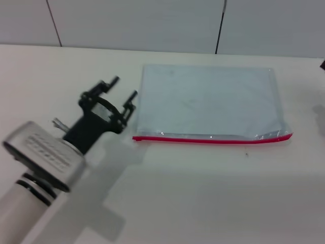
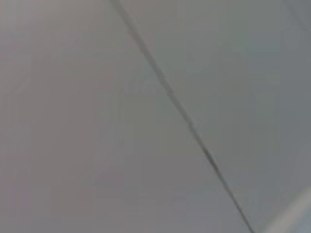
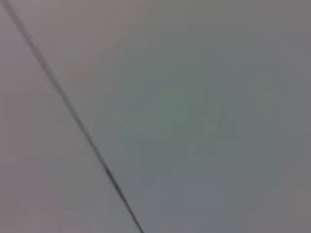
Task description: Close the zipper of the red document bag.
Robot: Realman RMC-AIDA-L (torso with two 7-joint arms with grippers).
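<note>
The red document bag [image 1: 209, 101] lies flat on the white table, a translucent pale blue-grey pouch. Its zipper [image 1: 210, 139] is the thin red strip along the long edge nearest me, running from the left corner to the right corner. My left gripper [image 1: 125, 87] hovers just left of the bag's left edge, open, its two black fingers spread with nothing between them. Both wrist views show only grey panels crossed by a dark seam, with no bag and no fingers. My right gripper cannot be made out for certain in any view.
The white table [image 1: 203, 193] stretches wide in front of the bag and to its left. Grey wall panels [image 1: 137, 23] with dark seams rise behind the table. A small dark shape [image 1: 322, 65] pokes in at the right edge; what it is cannot be told.
</note>
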